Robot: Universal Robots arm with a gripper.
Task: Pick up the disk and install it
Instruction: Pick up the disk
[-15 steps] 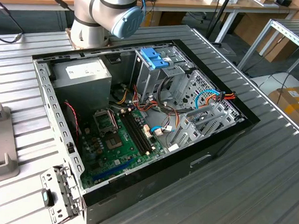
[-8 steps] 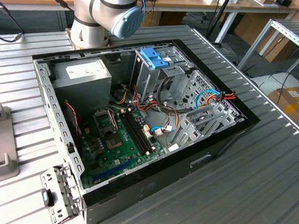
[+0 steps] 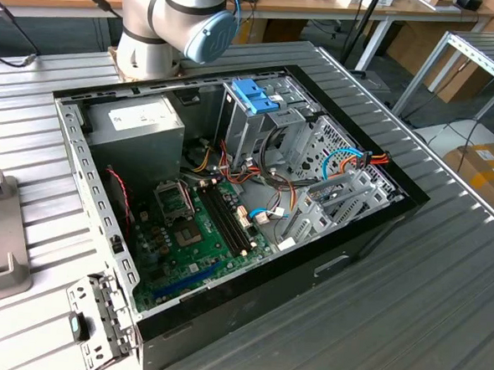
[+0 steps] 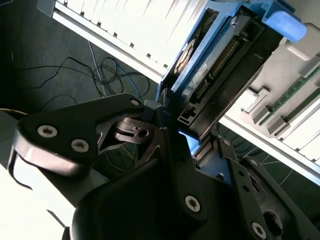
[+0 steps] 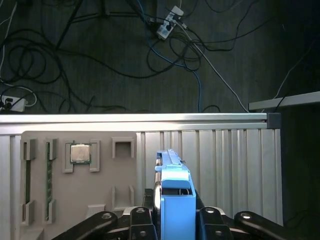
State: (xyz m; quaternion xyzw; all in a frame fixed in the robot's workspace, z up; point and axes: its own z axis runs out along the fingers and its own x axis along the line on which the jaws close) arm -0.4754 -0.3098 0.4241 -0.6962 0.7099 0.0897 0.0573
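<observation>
blue-railed metal, the disk [image 5: 172, 175] stands on edge over the ribbed table [image 5: 230, 165], your gripper [image 5: 175, 217] clamped on its flanks. judge it stiff, dense and shock-sensitive; hold the sides, not the connector end.

High oblique overview, two close wrist looks.
Exterior view: from above, angled down over the counter [image 3: 440, 314] onto the open computer case [image 3: 230, 192], mid-range. Both wrist views: tight behind the tool [image 5: 176, 207], sharing the disk [image 5: 172, 170], slatted counter and cabled floor [image 5: 100, 50].
</observation>
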